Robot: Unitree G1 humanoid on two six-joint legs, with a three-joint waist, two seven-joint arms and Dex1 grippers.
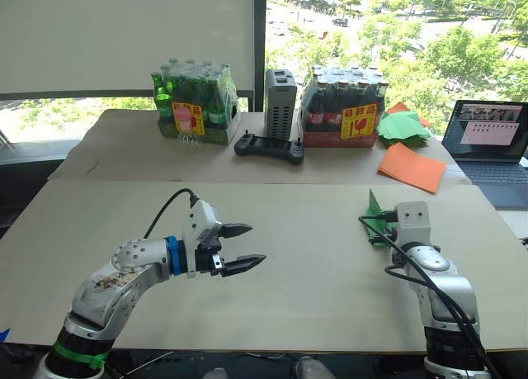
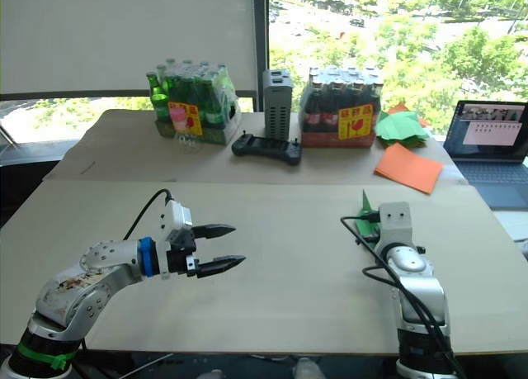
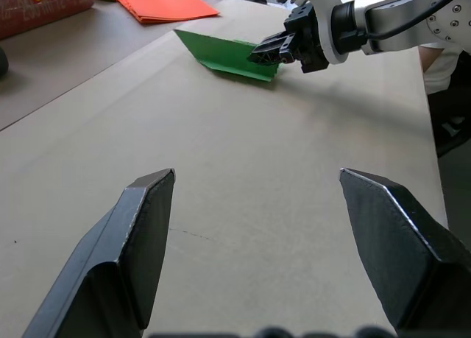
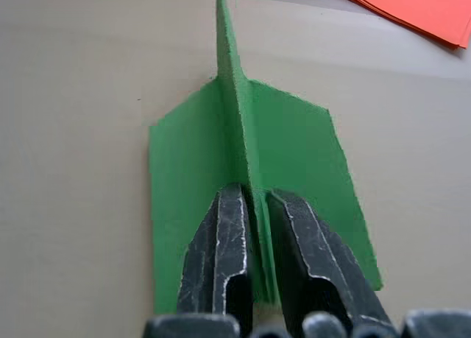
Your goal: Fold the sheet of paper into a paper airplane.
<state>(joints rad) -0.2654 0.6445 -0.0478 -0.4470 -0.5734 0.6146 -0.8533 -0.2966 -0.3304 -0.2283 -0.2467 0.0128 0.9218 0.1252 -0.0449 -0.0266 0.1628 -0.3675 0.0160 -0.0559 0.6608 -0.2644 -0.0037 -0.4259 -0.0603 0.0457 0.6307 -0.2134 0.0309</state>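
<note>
1. Paper, bright green and thin, stands folded as a narrow pointed paper airplane [image 4: 243,154] on the matte beige table [image 1: 313,255], toward its right side, with a flat wing spread to each side of an upright centre fold.
2. The right gripper [image 4: 254,227], two scuffed black fingers, is pinched closed on the upright fold at the dart's rear end.
3. The right arm reaches forward, silver and jointed, with black cables looping beside its wrist.
4. The left gripper [image 1: 239,248] hovers above the table's left half, well apart from the dart, its two tapered black fingers spread wide and holding nothing.
5. The left arm bends at the elbow, forearm pointing toward the table's middle.
6. A stack of flat orange paper sheets [image 1: 412,167] lies beyond the dart, near a heap of green folded papers [image 1: 403,125].
</note>
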